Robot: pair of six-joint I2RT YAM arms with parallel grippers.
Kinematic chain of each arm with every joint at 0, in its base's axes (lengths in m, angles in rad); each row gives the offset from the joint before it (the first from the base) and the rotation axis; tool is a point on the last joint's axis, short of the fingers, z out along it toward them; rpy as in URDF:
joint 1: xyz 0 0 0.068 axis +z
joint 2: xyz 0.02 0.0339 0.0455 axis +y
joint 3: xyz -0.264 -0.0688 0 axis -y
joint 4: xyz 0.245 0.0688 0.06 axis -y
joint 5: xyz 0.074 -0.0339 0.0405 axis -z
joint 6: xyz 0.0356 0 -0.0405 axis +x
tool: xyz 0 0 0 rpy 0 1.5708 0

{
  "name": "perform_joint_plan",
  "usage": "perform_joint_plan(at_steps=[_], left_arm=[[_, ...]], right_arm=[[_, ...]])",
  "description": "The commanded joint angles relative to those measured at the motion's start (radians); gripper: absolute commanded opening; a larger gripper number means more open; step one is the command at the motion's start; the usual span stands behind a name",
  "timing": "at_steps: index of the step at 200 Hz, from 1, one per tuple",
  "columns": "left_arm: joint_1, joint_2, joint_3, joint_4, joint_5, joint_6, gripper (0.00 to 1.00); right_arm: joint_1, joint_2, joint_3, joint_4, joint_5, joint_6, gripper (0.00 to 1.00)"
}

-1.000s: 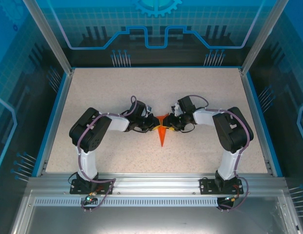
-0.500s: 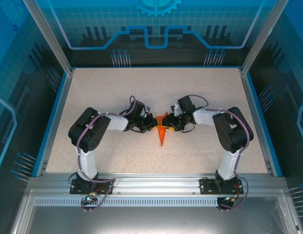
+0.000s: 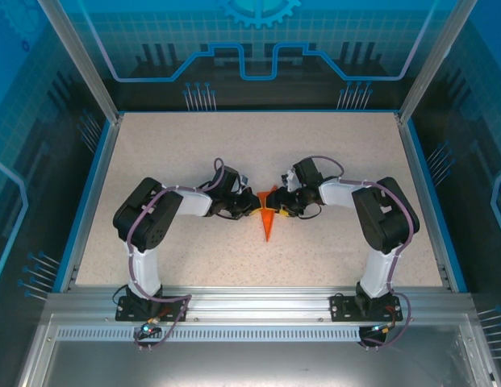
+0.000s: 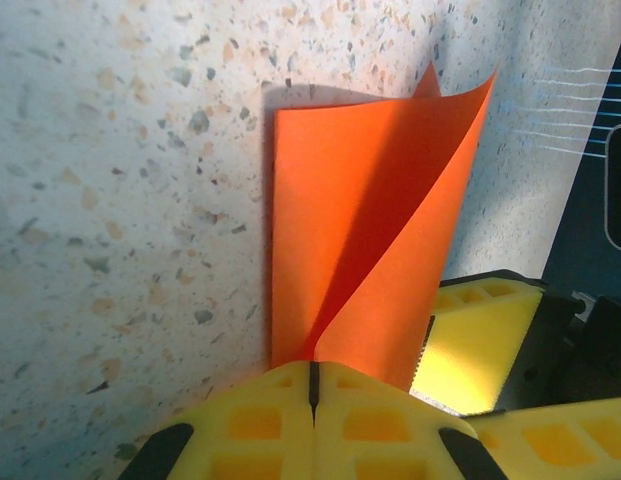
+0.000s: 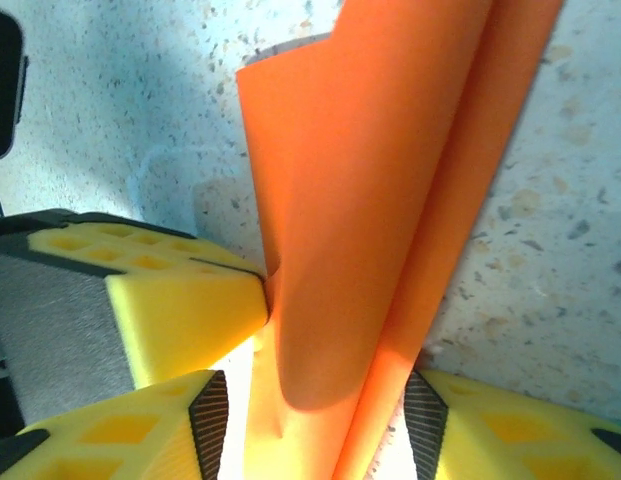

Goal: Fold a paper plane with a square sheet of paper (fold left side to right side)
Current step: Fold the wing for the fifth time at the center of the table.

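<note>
Between the fingertips of your left claw, pressed together, sits an edge of the orange paper plane — pinched; just ahead of those tips one flap curls up off the speckled table; your right claw stands spread, the paper rising between its pads; from above, the plane's point lies behind both claws — toward the arm bases.

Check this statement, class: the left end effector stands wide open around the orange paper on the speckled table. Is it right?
No. The left end effector is shut on the orange paper, as the left wrist view shows. The rest stands.
</note>
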Motion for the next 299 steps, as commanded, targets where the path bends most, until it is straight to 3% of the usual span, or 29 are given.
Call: perform_joint_plan(at_steps=[1,23,46,106,299], left_arm=[[0.012,0.025,0.001,-0.005,0.001,0.019,0.04],[0.012,0.024,-0.003,-0.008,-0.003,0.018,0.03],[0.011,0.017,-0.009,-0.013,-0.011,0.022,0.03],[0.010,0.008,-0.020,-0.018,-0.023,0.024,0.02],[0.011,-0.018,-0.054,-0.045,-0.075,0.033,0.00]], right_arm=[[0.001,-0.039,-0.020,-0.067,0.062,-0.047,0.55],[-0.018,-0.098,-0.043,-0.086,0.079,-0.056,0.56],[-0.025,-0.149,-0.066,-0.058,0.050,-0.046,0.49],[0.017,-0.099,-0.022,0.040,-0.032,0.012,0.38],[0.045,0.040,0.034,0.007,0.011,-0.020,0.38]])
